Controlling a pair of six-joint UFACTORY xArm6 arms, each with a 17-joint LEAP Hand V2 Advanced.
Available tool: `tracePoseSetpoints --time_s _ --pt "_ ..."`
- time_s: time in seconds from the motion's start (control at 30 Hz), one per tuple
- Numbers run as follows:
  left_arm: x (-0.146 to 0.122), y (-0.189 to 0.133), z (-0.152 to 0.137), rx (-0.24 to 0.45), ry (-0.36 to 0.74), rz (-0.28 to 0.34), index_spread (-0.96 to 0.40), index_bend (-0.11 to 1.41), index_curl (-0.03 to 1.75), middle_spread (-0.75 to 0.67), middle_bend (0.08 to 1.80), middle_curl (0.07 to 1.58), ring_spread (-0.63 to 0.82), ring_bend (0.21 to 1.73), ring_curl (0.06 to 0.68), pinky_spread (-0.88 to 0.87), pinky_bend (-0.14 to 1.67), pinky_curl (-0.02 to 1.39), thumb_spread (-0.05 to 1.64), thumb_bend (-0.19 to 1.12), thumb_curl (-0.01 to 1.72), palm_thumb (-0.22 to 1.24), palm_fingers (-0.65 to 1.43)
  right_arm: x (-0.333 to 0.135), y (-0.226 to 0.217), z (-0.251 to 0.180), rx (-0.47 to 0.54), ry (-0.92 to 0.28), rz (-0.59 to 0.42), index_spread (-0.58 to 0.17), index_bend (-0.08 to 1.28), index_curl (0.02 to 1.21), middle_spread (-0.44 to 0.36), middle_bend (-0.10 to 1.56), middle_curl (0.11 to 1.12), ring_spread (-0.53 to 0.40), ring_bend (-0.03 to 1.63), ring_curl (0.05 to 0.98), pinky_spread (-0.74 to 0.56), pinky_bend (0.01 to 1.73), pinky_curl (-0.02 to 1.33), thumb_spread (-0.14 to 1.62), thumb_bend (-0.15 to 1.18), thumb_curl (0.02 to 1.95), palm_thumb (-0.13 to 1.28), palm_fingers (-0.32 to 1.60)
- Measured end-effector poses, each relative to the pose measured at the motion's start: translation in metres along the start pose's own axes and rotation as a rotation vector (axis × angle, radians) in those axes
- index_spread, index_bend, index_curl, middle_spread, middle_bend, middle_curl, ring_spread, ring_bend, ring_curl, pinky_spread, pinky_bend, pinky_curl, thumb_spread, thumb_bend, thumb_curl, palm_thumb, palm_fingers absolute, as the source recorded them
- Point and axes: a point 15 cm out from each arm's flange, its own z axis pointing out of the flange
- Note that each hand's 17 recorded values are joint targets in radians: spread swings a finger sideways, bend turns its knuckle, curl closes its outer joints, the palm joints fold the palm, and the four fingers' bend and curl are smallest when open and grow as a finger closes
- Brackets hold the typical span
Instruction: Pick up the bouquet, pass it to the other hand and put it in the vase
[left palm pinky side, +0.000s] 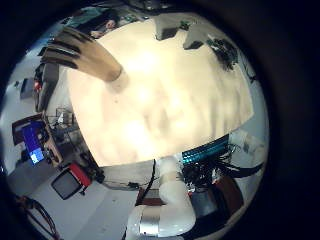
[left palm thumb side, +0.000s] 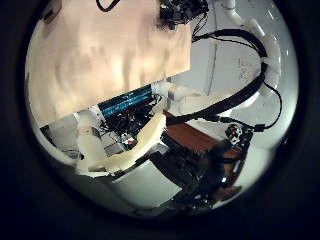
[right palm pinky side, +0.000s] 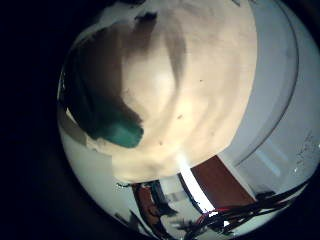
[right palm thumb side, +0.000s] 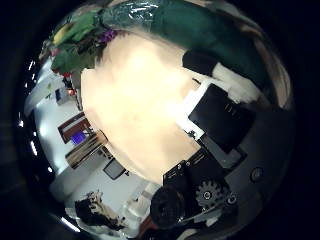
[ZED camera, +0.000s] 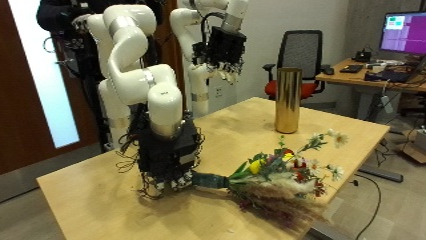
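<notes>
In the outside view the bouquet (ZED camera: 282, 176) lies on the wooden table (ZED camera: 107, 185), its flowers toward the table's near edge and its teal wrapped stem (ZED camera: 209, 182) pointing at my right hand. My right hand (ZED camera: 171, 160) stands fingers down on the table, right beside the stem end, fingers straight. The right thumb side palm view shows the stem (right palm thumb side: 190, 30) and flowers (right palm thumb side: 85, 40) past the fingers (right palm thumb side: 222, 112). The right little finger side palm view shows the stem end (right palm pinky side: 120, 130) close. The tall gold vase (ZED camera: 286, 100) stands upright at the table's far edge. My left hand (ZED camera: 220, 48) hangs high, open and empty.
An office chair (ZED camera: 304, 55) and a desk with a monitor (ZED camera: 402, 30) stand behind the table. The left little finger side palm view looks down on the table with the vase (left palm pinky side: 92, 58) at its edge and the right arm (left palm pinky side: 170, 200).
</notes>
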Motion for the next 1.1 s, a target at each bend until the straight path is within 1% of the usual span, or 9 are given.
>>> tracePoseSetpoints --time_s 0.07,0.2,0.23,0.43,0.6,0.67,0.7,0.93,1.1 --pt "-0.002 -0.001 -0.002 0.006 0.002 -0.005 0.22 0.17 0.32 0.32 0.23 0.35 0.50 0.52 0.171 0.48 0.20 0.29 0.95 -0.03 0.30 0.35 0.23 -0.002 0.003 -0.020 0.037 -0.021 -0.006 -0.363 0.93 0.99 -0.183 1.29 0.78 -0.207 1.45 0.564 -0.23 1.50 0.49 0.89 0.04 0.60 1.18 1.10" --pt "-0.005 -0.003 -0.006 0.022 0.005 -0.014 0.22 0.17 0.32 0.31 0.24 0.35 0.50 0.52 0.171 0.48 0.20 0.29 0.95 -0.03 0.30 0.35 0.24 -0.022 0.018 -0.063 0.113 -0.105 -0.069 -0.354 0.94 1.03 -0.166 1.31 0.79 -0.200 1.45 0.583 -0.22 1.49 0.52 0.84 0.02 0.66 1.21 1.10" --pt "-0.007 -0.003 -0.007 0.024 0.006 -0.018 0.22 0.17 0.32 0.30 0.24 0.35 0.49 0.53 0.172 0.48 0.19 0.29 0.95 -0.03 0.30 0.35 0.24 -0.026 0.022 -0.073 0.131 -0.122 -0.079 -0.350 0.95 1.05 -0.159 1.33 0.80 -0.197 1.45 0.592 -0.21 1.47 0.54 0.77 0.02 0.70 1.24 1.10" --pt "-0.019 -0.004 -0.018 0.062 0.027 -0.051 0.21 0.17 0.32 0.27 0.25 0.35 0.48 0.53 0.170 0.48 0.19 0.29 0.95 -0.03 0.30 0.35 0.24 -0.044 0.058 -0.136 0.237 -0.203 -0.158 -0.342 0.95 1.08 -0.151 1.34 0.80 -0.196 1.45 0.608 -0.20 1.44 0.56 0.66 0.01 0.77 1.24 1.10" --pt "-0.023 -0.009 -0.023 0.087 0.054 -0.073 0.21 0.17 0.33 0.30 0.24 0.34 0.48 0.52 0.168 0.47 0.20 0.29 0.95 -0.03 0.30 0.34 0.25 -0.061 0.097 -0.179 0.322 -0.324 -0.226 -0.336 0.94 1.09 -0.147 1.34 0.80 -0.194 1.45 0.616 -0.19 1.42 0.59 0.59 0.00 0.82 1.24 1.10" --pt "-0.025 -0.010 -0.025 0.101 0.070 -0.080 0.21 0.17 0.33 0.29 0.24 0.35 0.48 0.51 0.166 0.47 0.19 0.29 0.95 -0.03 0.30 0.34 0.26 -0.067 0.112 -0.193 0.357 -0.367 -0.254 -0.336 0.94 1.10 -0.146 1.34 0.80 -0.194 1.45 0.619 -0.20 1.41 0.60 0.56 0.00 0.84 1.24 1.10" --pt "-0.025 -0.011 -0.027 0.111 0.084 -0.079 0.20 0.17 0.33 0.25 0.26 0.35 0.47 0.52 0.167 0.46 0.19 0.29 0.95 -0.03 0.30 0.34 0.28 -0.070 0.121 -0.200 0.376 -0.390 -0.277 -0.335 0.94 1.10 -0.145 1.34 0.80 -0.193 1.45 0.621 -0.20 1.39 0.61 0.54 -0.01 0.86 1.23 1.10" --pt "-0.024 -0.021 -0.053 0.214 0.200 -0.090 0.21 0.18 0.34 0.28 0.25 0.35 0.47 0.52 0.166 0.46 0.19 0.28 0.97 -0.03 0.29 0.33 0.28 -0.101 0.176 -0.228 0.423 -0.583 -0.414 -0.329 0.95 1.11 -0.134 1.36 0.79 -0.193 1.44 0.627 -0.20 1.35 0.65 0.42 -0.02 0.90 1.22 1.12" --pt "-0.023 -0.025 -0.070 0.253 0.282 -0.082 0.20 0.17 0.34 0.24 0.28 0.36 0.46 0.52 0.165 0.45 0.19 0.28 0.97 -0.03 0.29 0.32 0.30 -0.113 0.210 -0.244 0.415 -0.716 -0.515 -0.324 0.96 1.11 -0.129 1.37 0.78 -0.190 1.44 0.631 -0.21 1.31 0.68 0.34 -0.02 0.92 1.21 1.12"
